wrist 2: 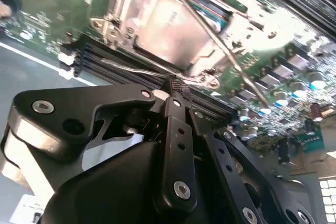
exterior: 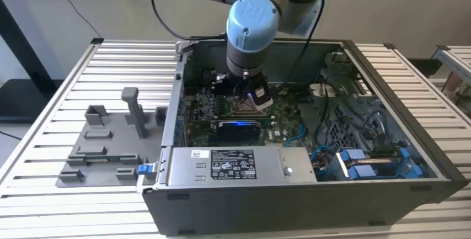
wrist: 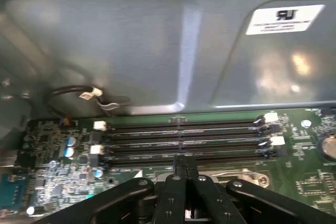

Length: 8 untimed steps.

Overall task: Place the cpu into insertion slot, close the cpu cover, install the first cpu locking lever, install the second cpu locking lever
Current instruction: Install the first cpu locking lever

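Note:
In the second wrist view the cpu (wrist 2: 165, 24) lies flat in the insertion slot, its silver-tan top showing through the window of the cpu cover (wrist 2: 119, 4), which is down over it. One thin wire locking lever (wrist 2: 210, 32) crosses slantwise above a corner of the socket. The other lever (wrist 2: 131, 69) runs along the socket's edge beside the memory slots. My gripper (wrist 2: 176, 85) is shut, its black fingertips right at the end of that lever. In the exterior view the gripper (exterior: 254, 100) hangs over the insertion slot (exterior: 246, 107) inside the open computer case.
Long black memory slots (wrist: 184, 140) run just past the gripper (wrist: 185, 163), with the grey case wall (wrist: 157, 51) behind them. The power supply (exterior: 228, 164), cables (exterior: 346, 112) and blue drive parts (exterior: 368, 164) crowd the case. A grey fixture plate (exterior: 103, 145) sits outside.

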Available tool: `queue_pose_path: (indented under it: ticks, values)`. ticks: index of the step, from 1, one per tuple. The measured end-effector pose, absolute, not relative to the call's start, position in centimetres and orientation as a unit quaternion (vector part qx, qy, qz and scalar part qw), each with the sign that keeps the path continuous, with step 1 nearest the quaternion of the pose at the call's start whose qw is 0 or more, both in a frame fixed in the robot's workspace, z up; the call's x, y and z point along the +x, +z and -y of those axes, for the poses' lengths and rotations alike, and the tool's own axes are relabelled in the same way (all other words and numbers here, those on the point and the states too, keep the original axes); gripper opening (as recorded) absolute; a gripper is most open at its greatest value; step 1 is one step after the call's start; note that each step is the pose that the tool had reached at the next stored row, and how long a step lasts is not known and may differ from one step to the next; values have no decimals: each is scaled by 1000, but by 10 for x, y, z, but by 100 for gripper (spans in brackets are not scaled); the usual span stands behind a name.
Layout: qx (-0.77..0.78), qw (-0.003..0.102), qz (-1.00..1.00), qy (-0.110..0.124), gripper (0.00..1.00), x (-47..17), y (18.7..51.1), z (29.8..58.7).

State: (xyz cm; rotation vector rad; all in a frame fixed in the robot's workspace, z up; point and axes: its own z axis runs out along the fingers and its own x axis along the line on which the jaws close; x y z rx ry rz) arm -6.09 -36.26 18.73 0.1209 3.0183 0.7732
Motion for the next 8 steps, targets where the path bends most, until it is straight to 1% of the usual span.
queue_pose_path:
  ticks: [8]
  values:
    - [39, 12, -968, 248, 11, -56, 187, 363]
